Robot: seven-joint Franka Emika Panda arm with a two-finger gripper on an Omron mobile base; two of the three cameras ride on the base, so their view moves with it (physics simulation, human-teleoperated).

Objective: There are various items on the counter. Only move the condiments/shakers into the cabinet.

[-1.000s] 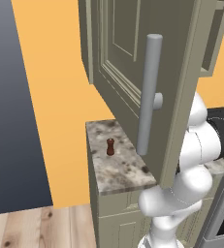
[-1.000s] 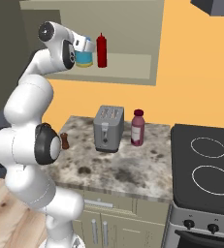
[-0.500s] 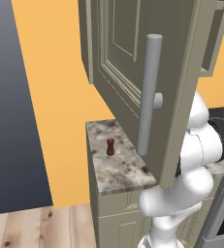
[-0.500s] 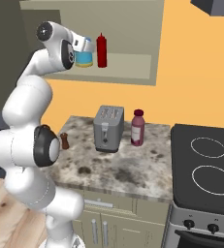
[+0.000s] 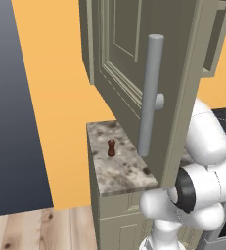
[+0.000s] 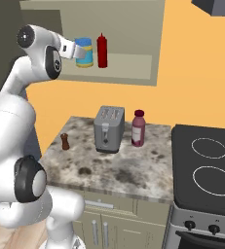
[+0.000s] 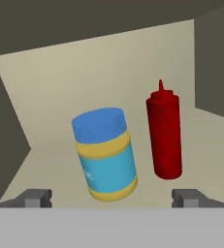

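1. We saw the gripper (image 6: 74,49) raised at the open cabinet (image 6: 133,73), its fingers (image 7: 36,198) spread wide on either side of a yellow jar with a blue lid and blue label (image 7: 105,154); the tips stood clear of the jar, which sat upright on the shelf.

2. Just beside the jar stood a red squeeze bottle (image 7: 164,135), upright, deeper on the same shelf; in the right base view the two appeared side by side, jar (image 6: 84,52) toward the arm and bottle (image 6: 102,50) next to it.

3. The small reddish-brown shaker (image 6: 65,141) stood upright on the counter (image 6: 123,170) near its left end, well apart from the gripper and below the cabinet.

4. In the left base view we found the same shaker (image 5: 111,148) alone on the speckled slab, with the swung-out cabinet door (image 5: 129,63) and its long grey bar handle (image 5: 150,95) hanging in front of much of the counter behind it.

5. A grey two-slot toaster (image 6: 109,129) stood near the middle of the counter, with a dark red bottle with a dark cap (image 6: 138,128) just to its right.

6. A black stovetop (image 6: 206,170) with ring marks adjoined the counter on the right.
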